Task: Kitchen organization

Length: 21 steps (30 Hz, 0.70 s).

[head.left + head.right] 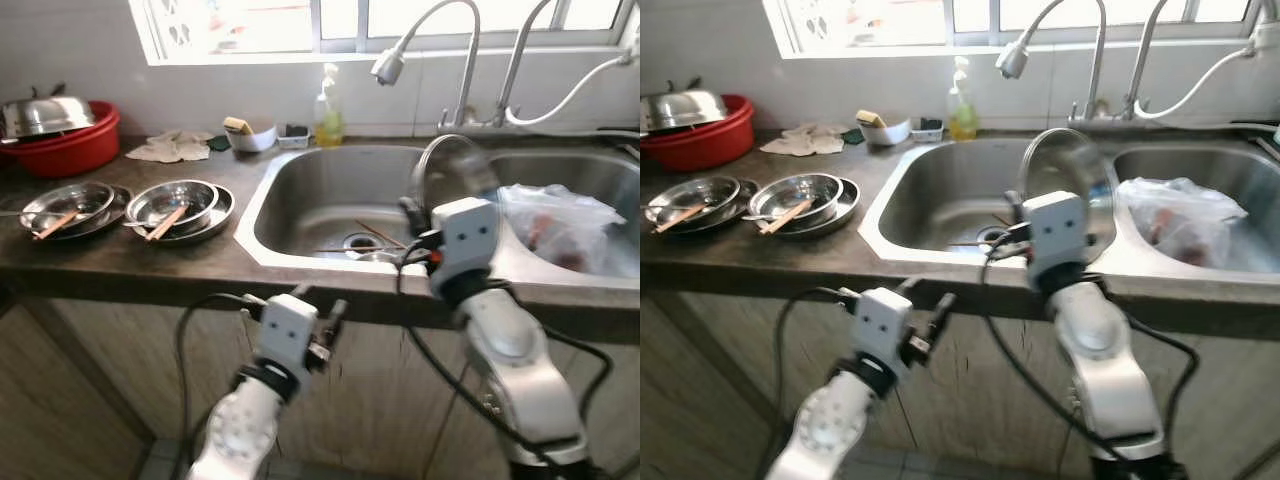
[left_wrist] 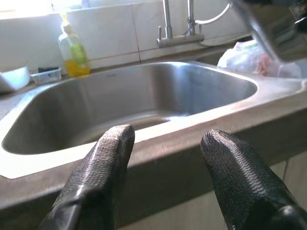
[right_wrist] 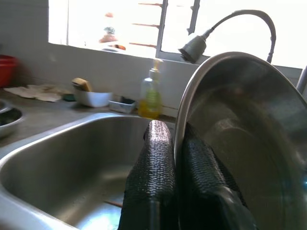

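My right gripper (image 3: 176, 143) is shut on the rim of a round steel plate (image 1: 455, 172), which it holds upright on edge over the divider of the double sink (image 1: 300, 165). In the right wrist view the steel plate (image 3: 240, 124) rises beside the black fingers (image 3: 157, 158). My left gripper (image 2: 165, 143) is open with nothing in it, low in front of the counter edge below the left basin. Two steel bowls (image 1: 175, 203), each with chopsticks in it, sit on plates on the dark counter (image 1: 120, 260) at the left. Chopsticks (image 1: 378, 235) lie near the drain.
A clear plastic bag (image 1: 560, 222) lies in the right basin. Two curved taps (image 1: 440, 40) stand behind the sink. A soap bottle (image 1: 329, 112), a small white bowl (image 1: 250, 135), a rag (image 1: 175, 148) and a red basin with a steel lid (image 1: 55, 128) line the back.
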Available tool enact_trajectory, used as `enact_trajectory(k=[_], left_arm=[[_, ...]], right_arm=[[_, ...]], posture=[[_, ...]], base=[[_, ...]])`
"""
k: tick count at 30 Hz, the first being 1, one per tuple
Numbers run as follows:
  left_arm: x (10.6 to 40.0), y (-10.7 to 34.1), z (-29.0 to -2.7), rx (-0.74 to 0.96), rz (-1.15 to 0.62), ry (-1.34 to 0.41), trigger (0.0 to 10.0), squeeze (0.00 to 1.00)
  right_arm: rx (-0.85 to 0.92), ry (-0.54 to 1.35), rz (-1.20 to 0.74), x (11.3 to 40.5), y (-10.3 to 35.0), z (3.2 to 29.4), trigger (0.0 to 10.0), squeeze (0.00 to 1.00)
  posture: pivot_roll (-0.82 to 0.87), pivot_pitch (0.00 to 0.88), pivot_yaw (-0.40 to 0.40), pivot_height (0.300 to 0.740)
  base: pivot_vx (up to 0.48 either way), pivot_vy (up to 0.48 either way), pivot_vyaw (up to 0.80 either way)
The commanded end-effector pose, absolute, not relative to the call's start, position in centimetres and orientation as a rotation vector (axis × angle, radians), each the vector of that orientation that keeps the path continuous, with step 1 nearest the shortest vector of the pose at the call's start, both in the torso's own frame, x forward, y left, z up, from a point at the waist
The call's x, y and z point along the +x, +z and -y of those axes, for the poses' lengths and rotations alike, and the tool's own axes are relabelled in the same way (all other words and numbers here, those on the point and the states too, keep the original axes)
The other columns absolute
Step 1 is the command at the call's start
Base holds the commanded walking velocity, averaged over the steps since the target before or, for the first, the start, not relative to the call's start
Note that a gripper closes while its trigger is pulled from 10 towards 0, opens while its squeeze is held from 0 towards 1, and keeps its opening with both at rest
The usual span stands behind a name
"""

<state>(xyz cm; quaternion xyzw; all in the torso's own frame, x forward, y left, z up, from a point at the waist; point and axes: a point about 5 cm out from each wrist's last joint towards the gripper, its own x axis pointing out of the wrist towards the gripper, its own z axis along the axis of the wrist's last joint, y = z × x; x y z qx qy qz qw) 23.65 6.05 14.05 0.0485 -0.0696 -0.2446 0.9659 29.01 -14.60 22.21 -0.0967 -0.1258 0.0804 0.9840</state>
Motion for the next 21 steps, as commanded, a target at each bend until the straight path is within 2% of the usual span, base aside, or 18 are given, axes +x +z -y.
enact_trajectory(k=[1, 21], left_arm=[[23.9, 14.0, -6.9, 0.119, 0.139, -0.465, 10.0, 0.00], [24.1, 14.1, -6.3, 0.105, 0.150, -0.454, 10.0, 0.00]], right_arm=[[-0.197, 0.232, 0.295, 29.3, 23.5, 13.1, 10.0, 0.00], [-0.291, 0.270, 0.144, 34.4, 23.3, 13.6, 10.0, 0.00]], posture=[[-0.02, 0.000, 0.007, 0.740], [-0.03, 0.000, -0.029, 0.740]], base=[[0.281, 0.000, 0.00], [0.288, 0.000, 0.00]])
